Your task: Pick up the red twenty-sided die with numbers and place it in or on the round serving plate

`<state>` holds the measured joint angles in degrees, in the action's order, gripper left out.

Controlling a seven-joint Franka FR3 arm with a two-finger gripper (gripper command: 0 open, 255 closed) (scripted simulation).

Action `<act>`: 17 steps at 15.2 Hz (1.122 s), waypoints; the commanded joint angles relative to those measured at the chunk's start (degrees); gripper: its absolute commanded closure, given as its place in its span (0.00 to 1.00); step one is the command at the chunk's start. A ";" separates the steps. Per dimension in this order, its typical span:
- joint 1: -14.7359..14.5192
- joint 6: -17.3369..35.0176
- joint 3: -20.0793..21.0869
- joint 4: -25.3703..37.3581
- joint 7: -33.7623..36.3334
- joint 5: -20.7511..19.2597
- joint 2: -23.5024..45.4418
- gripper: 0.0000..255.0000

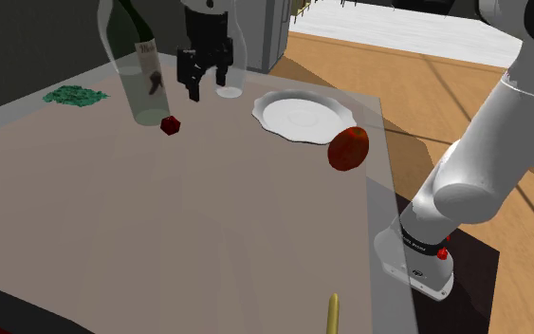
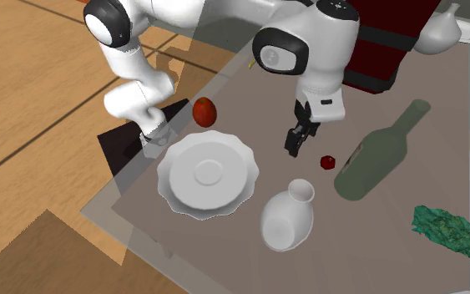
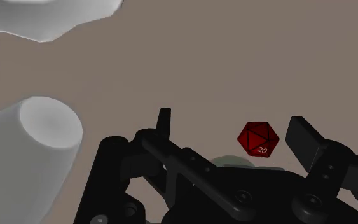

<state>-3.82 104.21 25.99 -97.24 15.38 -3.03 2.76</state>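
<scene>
While the jaws hang spread, one red twenty-sided die point(image 3: 258, 139), a face reading "20", lies untouched on the tabletop point(image 1: 160, 218) below them; one scalloped white plate point(image 2: 224, 197), one white vase point(image 2: 289, 220) and one green bottle point(image 2: 376, 159) sit near.

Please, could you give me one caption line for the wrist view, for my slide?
Open gripper above the red numbered die on the table, white vase and scalloped plate nearby.
</scene>
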 commanded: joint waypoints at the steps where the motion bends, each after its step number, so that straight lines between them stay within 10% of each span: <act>1: -1.45 -0.92 1.00 5.18 2.36 -2.84 5.72 0.00; 7: -8.46 -6.34 1.45 23.14 7.19 -10.33 22.45 0.00; 17: -7.94 -0.50 0.87 17.23 7.48 -10.31 22.39 0.00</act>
<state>-11.67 110.30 27.13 -79.86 23.07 -13.38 23.89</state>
